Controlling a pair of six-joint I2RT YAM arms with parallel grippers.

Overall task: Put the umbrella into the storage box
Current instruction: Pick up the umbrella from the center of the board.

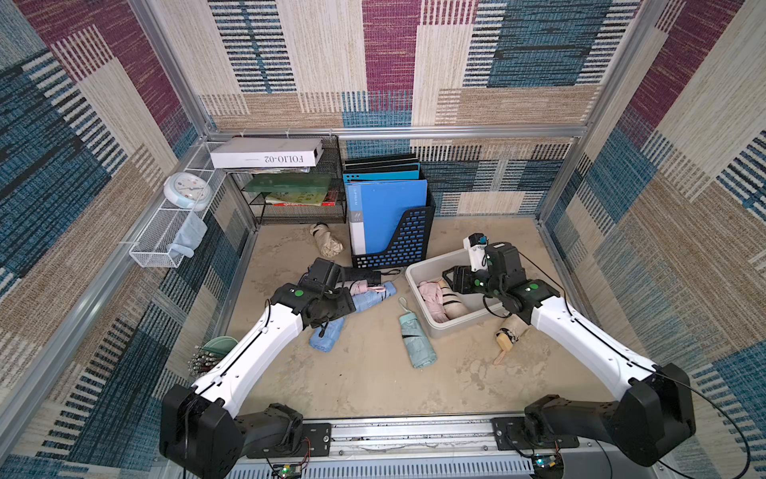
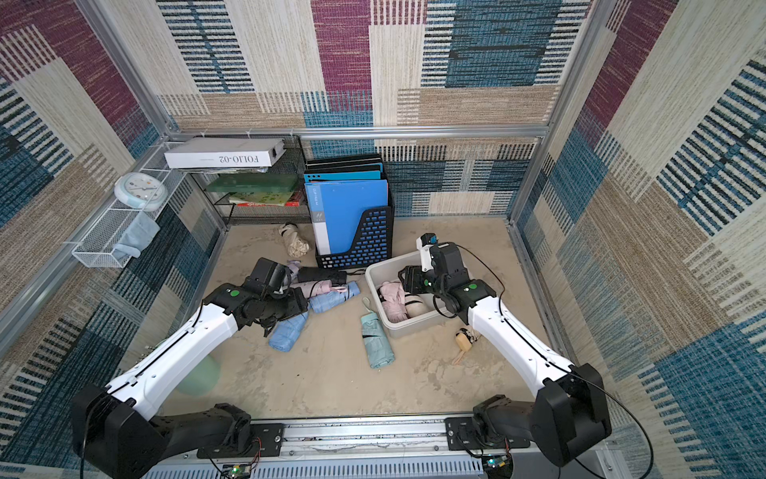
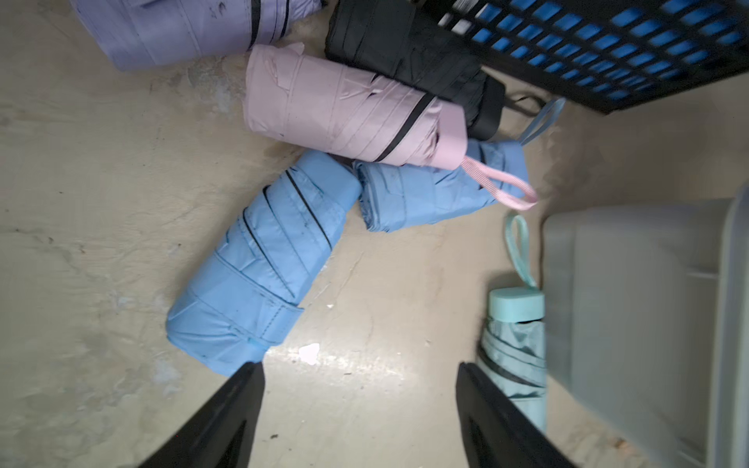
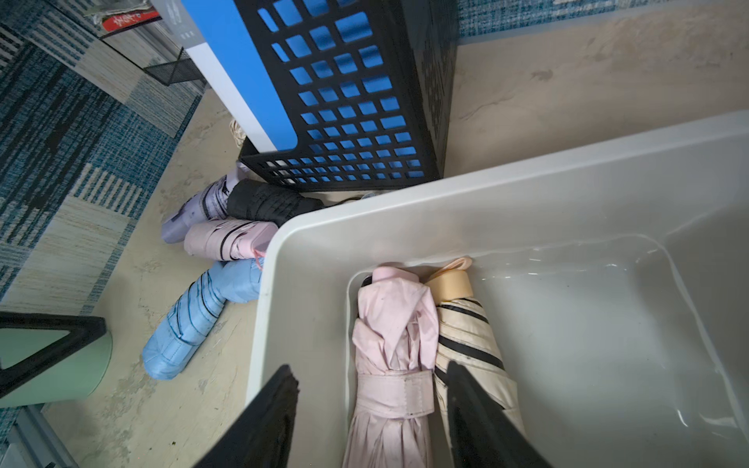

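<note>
The storage box (image 1: 454, 328) (image 4: 486, 190), a light grey tub, stands right of centre. A pink umbrella (image 4: 395, 324) and a cream striped umbrella (image 4: 470, 336) lie side by side in it. My right gripper (image 4: 371, 370) hangs open above the pink one, its fingers clear of the fabric. Over bare floor, my left gripper (image 3: 358, 366) is open and holds nothing. A blue umbrella (image 3: 259, 267) lies by one of its fingertips and a mint umbrella (image 3: 512, 344) (image 1: 416, 340) by the other, against the box wall (image 3: 628, 304). Pink (image 3: 344, 109), second blue (image 3: 429, 190), black (image 3: 405, 48) and lavender (image 3: 174, 28) umbrellas lie beyond.
A black perforated file holder (image 1: 398, 240) with blue folders stands behind the box. At the back left are a mesh shelf (image 1: 298, 207) and a beige umbrella (image 1: 327, 242). A cream umbrella (image 1: 507, 338) lies under my right arm. A white wire basket (image 1: 166, 236) hangs on the left wall.
</note>
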